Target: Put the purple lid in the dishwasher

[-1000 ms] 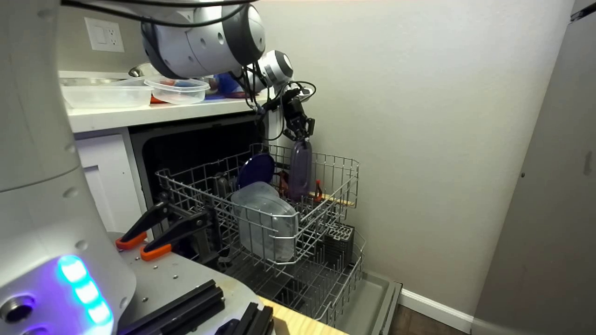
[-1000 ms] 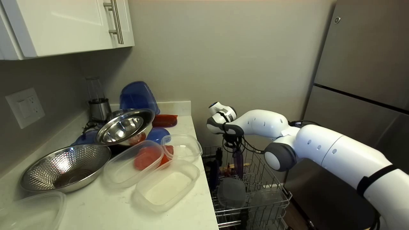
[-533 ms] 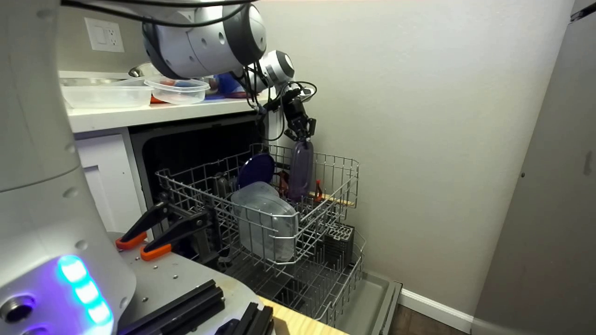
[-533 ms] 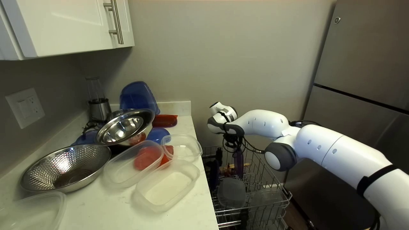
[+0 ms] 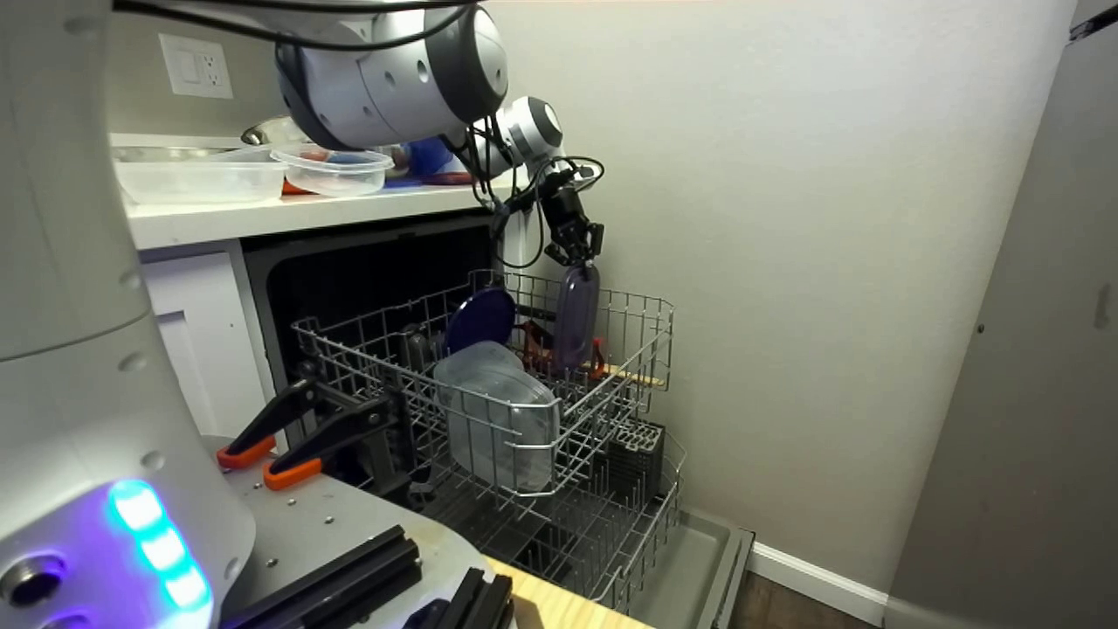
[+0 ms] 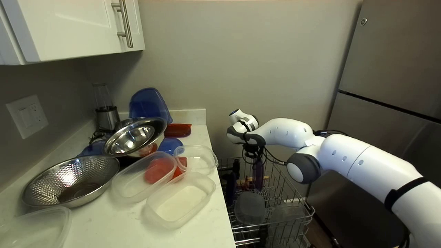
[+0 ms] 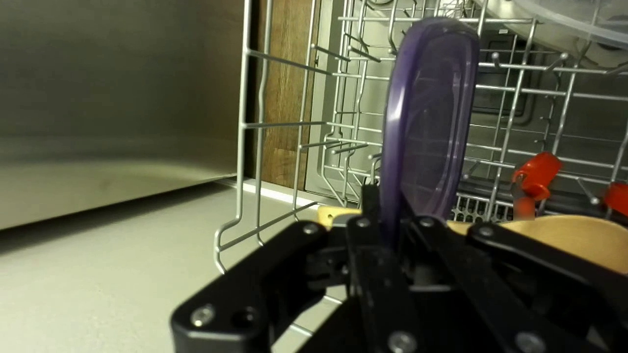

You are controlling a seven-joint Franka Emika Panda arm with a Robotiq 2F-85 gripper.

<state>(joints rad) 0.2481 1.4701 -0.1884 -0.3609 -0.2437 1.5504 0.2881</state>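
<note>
White counter [image 5: 349,210] above open dishwasher [image 5: 362,275], grey wall [image 5: 786,218] behind.

1. Purple lid [image 7: 444,122]: smooth, glossy plastic.
2. Dishwasher rack [image 7: 243,98]: smooth metal wire.
3. Colander [image 6: 79,172], left: perforated metal, shiny.
4. Bowl [image 6: 132,137]: mirror-bright metal.
5. Tub [image 6: 181,199]: smooth, cloudy plastic.
6. Countertop [image 6: 113,230]: smooth.
7. Refrigerator [image 6: 389,62], right: satin metal.
8. Floor [image 7: 284,98]: wood-grained, matt.

A kitchen: a counter [image 6: 113,227] on the left holds a colander [image 6: 72,181], metal bowls [image 6: 132,137] and plastic tubs [image 6: 181,201], with a white cupboard [image 6: 75,27] above; a fridge [image 6: 386,62] stands on the right, and a dishwasher [image 5: 376,271] is open under the counter.
</note>
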